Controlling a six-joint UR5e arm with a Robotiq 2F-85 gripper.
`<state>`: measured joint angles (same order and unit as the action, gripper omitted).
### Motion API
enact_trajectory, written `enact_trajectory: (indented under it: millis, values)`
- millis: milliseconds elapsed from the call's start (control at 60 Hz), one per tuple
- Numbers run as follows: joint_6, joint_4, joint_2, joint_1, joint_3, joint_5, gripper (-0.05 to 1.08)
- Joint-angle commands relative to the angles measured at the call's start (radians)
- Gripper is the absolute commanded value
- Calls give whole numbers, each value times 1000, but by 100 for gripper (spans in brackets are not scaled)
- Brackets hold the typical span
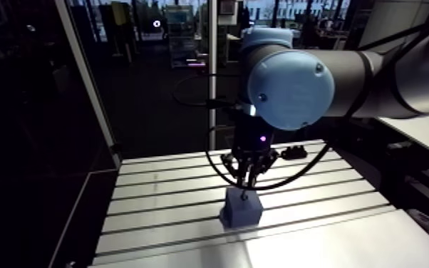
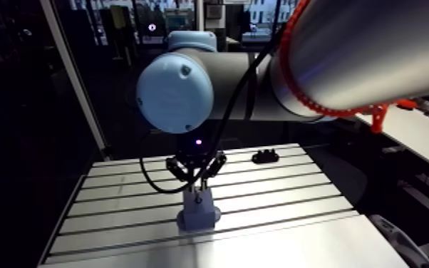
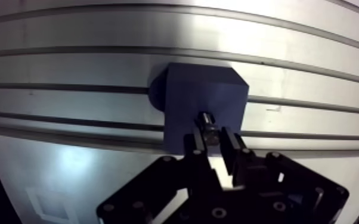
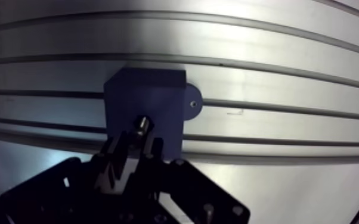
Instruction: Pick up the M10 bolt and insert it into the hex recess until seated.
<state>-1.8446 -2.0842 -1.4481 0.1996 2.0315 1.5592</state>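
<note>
Pick-up not yet done: open hand (image 3: pixel 215 142) is at the M10 bolt (image 3: pixel 207 123) in the blue block (image 3: pixel 203 95) just beneath it; seating apparently not yet done.

The tool (image 2: pixel 197 184) hangs directly over a blue-grey block (image 2: pixel 199 212) on the slotted counter (image 2: pixel 117 207). A small dark part (image 2: pixel 266 155) lies near the counter's far edge.

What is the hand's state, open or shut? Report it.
Open at the bolt: the hand holds its fingers apart, over the dark block.
</note>
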Motion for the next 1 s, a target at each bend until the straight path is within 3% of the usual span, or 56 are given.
enact_trajectory:
  millis: [17, 683, 750, 767, 783, 800, 817, 833, 950, 967, 983, 1000]
  values:
    - [0, 0, 2, 0, 2, 0, 105]
    - [-1, -3, 15, 0, 10, -1, 101]
    - [-2, -3, 15, 0, 10, -1, 89]
    - [-2, -3, 13, 0, 10, -1, 80]
    - [-2, -3, 13, 0, 10, -1, 80]
    - [-4, -3, 14, 0, 10, -1, 64]
    - [-4, -3, 14, 0, 10, -1, 64]
    - [-3, -4, 15, -1, 10, -1, 45]
    - [-4, -6, 15, -3, 11, -1, 30]
    - [-5, -6, 15, -3, 11, -1, 21]
    - [-5, -6, 15, -3, 11, -1, 21]
    - [-5, -6, 15, -3, 10, -1, 10]
